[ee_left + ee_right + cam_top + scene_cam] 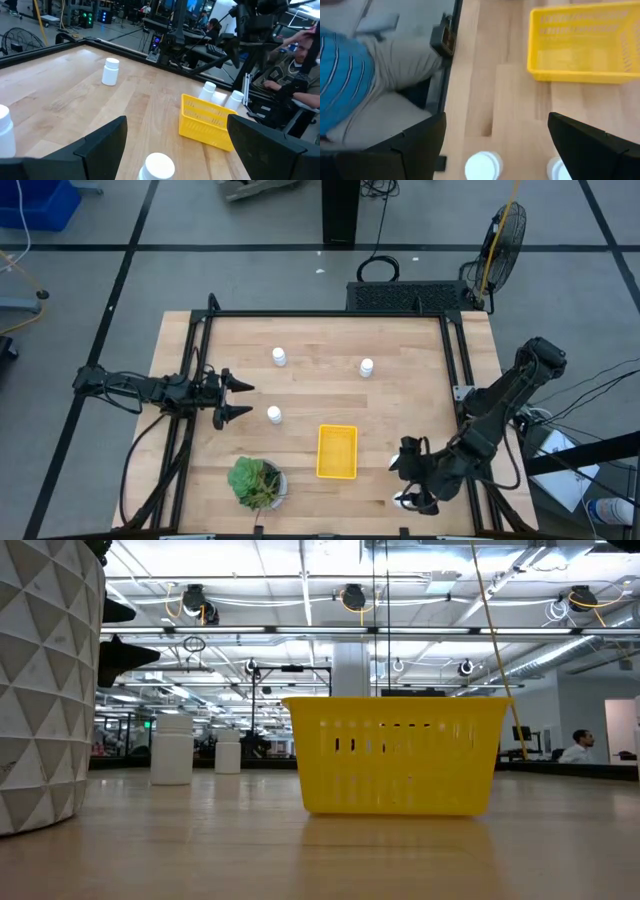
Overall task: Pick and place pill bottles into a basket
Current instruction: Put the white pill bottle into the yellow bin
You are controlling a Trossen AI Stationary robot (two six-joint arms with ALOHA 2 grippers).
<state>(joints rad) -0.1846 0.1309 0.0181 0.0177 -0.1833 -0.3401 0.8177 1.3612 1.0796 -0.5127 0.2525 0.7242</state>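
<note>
The left gripper (243,401) hangs with fingers spread beside a pill bottle (274,415) at the table's left. The right gripper (408,480) hovers, fingers apart, over what seem to be two bottles (483,166) near the front right corner. The yellow basket (337,451) stands empty; two more bottles (279,357) stand farther back.

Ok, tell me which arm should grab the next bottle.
Either, but the right looks better placed. The left gripper is open, with a pill bottle just ahead. The right gripper, also open, hovers over two bottles beside the basket.
</note>
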